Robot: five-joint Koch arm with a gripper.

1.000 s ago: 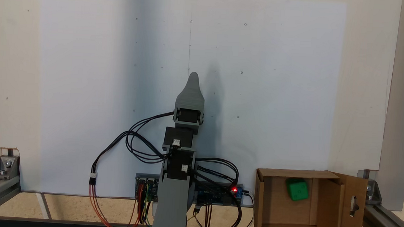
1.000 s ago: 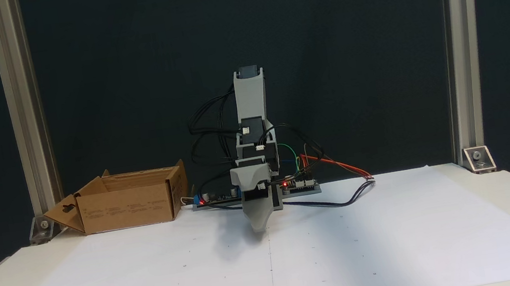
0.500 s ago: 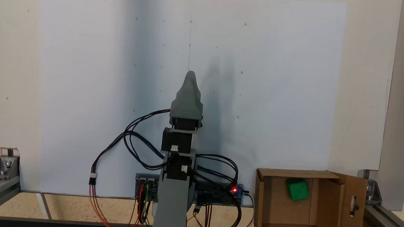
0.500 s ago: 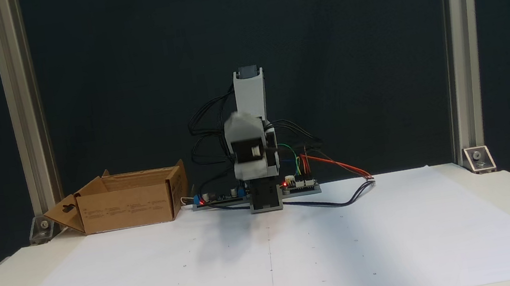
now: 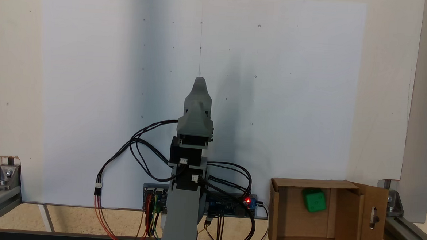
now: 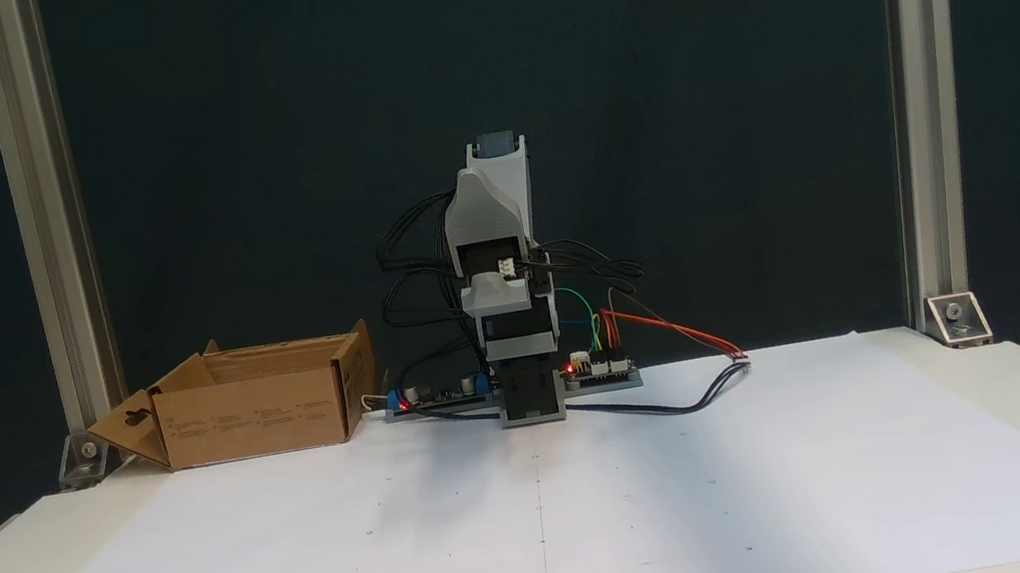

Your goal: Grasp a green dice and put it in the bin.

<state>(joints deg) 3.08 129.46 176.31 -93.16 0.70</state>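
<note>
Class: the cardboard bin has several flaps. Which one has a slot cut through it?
The outer flap of the bin, swung open at the right in a fixed view. It has a slot; the flap beside it is uncut.

The green dice (image 5: 314,200) lies tilted inside the bin (image 5: 285,215), near its far wall; rounded corners, recessed pips. The bin is brown cardboard, open-topped; its slotted flap (image 5: 374,216) stands outward.

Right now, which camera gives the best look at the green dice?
The fixed view looking down from above: the green dice lies in plain sight inside the bin. The table-level fixed view shows the bin's outer walls, which hide the dice.
</note>
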